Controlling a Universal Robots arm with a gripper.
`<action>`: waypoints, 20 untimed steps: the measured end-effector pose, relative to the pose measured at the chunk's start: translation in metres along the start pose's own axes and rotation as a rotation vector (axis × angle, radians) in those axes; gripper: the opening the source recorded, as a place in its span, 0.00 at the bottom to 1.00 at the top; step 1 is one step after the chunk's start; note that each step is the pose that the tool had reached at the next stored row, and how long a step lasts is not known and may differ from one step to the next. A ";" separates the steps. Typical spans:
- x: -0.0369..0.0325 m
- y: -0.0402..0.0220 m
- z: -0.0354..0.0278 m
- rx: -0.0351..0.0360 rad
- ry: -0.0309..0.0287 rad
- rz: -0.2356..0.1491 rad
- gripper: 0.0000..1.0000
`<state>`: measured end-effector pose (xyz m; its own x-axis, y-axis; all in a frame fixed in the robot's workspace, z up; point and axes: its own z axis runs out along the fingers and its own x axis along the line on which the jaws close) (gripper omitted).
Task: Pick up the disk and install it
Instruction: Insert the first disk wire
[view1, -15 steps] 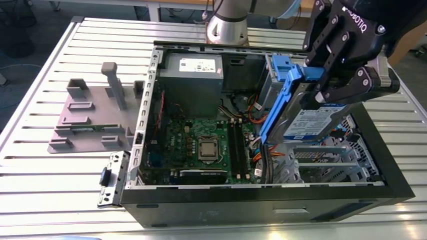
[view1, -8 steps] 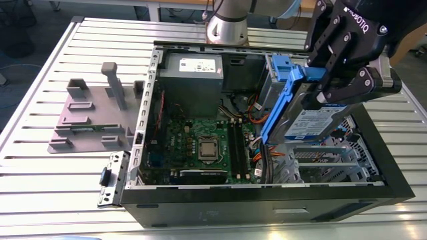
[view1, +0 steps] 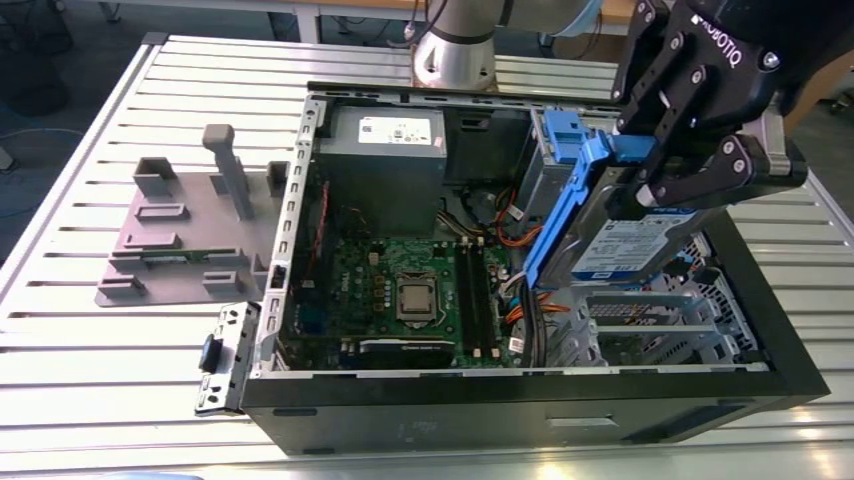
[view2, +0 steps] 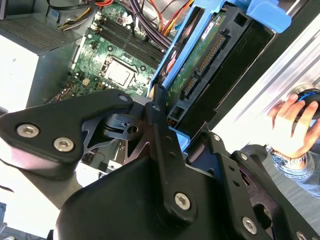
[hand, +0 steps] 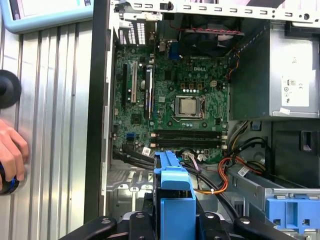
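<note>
On the ribbed metal table (view1: 107, 330) sits the open computer case (view1: 787, 380), and above its drive bay our gripper (view1: 667, 165) holds the disk (view1: 627, 240) tight, so we should keep it straight and go slowly.

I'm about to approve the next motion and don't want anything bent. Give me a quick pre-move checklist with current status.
1. Tool clamped on the disk: ok.
2. Disk clear of the motherboard: ok, it hangs tilted above the open case.
3. Blue bracket on the disk: ok.
4. Orange cables clear of the disk's path: cannot tell.
5. Person's hand away from the case: ok, it rests on the table outside it.
</note>
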<state>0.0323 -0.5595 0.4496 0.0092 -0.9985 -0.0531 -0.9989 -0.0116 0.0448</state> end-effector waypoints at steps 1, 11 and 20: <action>0.0000 -0.0003 0.0000 0.0000 0.0000 0.000 0.37; 0.0000 -0.0025 0.0003 0.0000 0.0000 0.000 0.37; 0.0001 -0.0047 0.0006 0.0000 0.0000 0.000 0.37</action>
<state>0.0370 -0.5595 0.4488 0.0093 -0.9985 -0.0531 -0.9989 -0.0117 0.0448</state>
